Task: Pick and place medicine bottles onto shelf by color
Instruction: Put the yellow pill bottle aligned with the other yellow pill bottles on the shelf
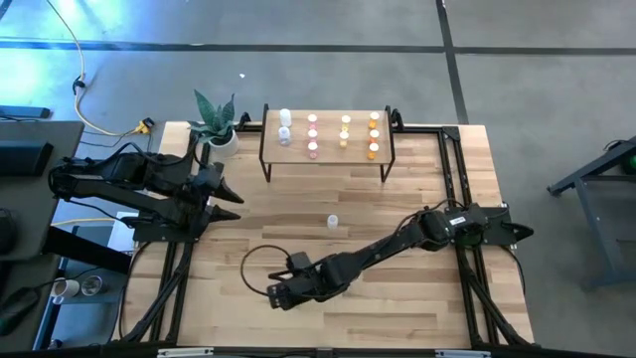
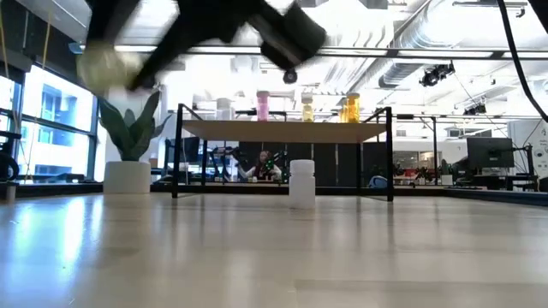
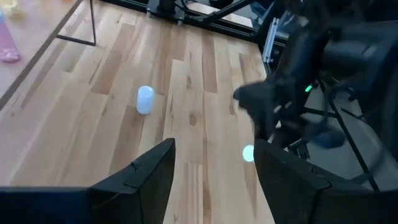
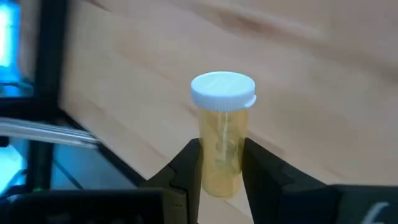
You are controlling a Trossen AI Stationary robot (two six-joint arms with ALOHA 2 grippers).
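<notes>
The right gripper is holding a pale yellow bottle in its jaws low over the desk's near edge and should be carrying it upright to the shelf's yellow row, while the left gripper, jaws wide, is waiting.

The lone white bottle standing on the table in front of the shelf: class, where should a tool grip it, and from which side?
Grip the small white-capped white bottle across its round body below the cap, coming straight down from above: it stands upright, alone on the light-wood tabletop, so both sides are free.
</notes>
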